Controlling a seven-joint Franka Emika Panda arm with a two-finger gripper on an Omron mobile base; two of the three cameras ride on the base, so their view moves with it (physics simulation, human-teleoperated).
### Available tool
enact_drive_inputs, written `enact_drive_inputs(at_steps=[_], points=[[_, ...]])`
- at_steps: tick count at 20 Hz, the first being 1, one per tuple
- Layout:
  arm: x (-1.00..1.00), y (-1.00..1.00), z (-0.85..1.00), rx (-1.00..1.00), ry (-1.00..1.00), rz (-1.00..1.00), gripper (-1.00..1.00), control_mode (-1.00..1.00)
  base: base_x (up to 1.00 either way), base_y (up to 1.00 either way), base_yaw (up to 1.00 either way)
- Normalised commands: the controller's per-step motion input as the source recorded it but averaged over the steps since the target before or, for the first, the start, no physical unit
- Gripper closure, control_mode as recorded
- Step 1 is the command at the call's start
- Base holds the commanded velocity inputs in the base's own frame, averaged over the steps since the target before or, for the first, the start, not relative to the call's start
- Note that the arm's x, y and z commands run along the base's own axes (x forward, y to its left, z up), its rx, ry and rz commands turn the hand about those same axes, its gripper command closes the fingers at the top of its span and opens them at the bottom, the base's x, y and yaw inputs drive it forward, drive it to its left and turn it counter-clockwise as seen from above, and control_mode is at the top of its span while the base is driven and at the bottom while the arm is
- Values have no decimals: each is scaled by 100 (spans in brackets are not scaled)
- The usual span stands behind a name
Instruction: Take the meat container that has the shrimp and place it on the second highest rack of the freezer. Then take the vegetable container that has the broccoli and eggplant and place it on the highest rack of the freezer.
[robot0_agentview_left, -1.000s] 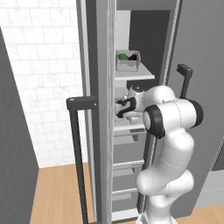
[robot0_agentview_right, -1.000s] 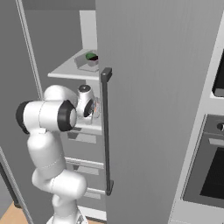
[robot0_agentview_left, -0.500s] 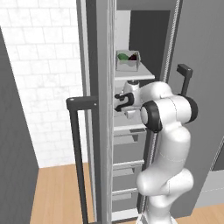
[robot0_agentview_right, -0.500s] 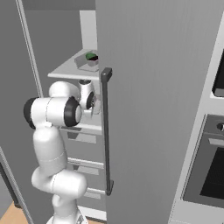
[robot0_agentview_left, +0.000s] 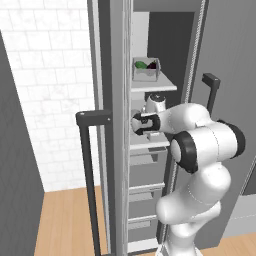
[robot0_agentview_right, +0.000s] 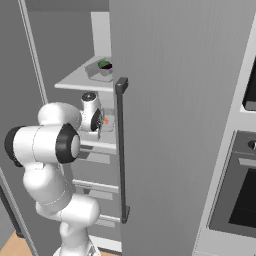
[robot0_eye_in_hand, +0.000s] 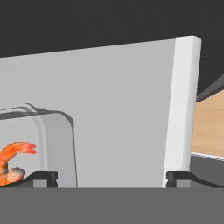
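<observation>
The small curled orange-pink shrimp (robot0_eye_in_hand: 11, 162) lies in its clear rounded plastic container (robot0_eye_in_hand: 57, 131) on the flat light-grey second shelf (robot0_eye_in_hand: 122, 109) of the tall grey freezer (robot0_agentview_right: 175, 100), at nine o'clock in my hand view. My gripper (robot0_eye_in_hand: 112, 177) is spread wide, released, holding nothing. Above, the green broccoli (robot0_agentview_left: 140, 64) container sits on the top shelf (robot0_agentview_left: 165, 86).

Highest rack (robot0_agentview_left: 162, 86) of the freezer carries a container (robot0_agentview_left: 146, 69) with broccoli and eggplant. Second rack (robot0_eye_in_hand: 113, 127) carries the shrimp container (robot0_eye_in_hand: 48, 144).
</observation>
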Motion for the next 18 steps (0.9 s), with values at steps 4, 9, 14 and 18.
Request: enact_drive_inputs(at_steps=[4,9,14,18], points=[[-42,0,83,0,-23,0,-100,-100,0,0,0],[-40,1,92,0,-22,0,-100,-100,0,0,0],[-99,-7,60,0,-2,0,-100,-100,0,0,0],[-100,-17,39,1,0,0,-100,-100,0,0,0]])
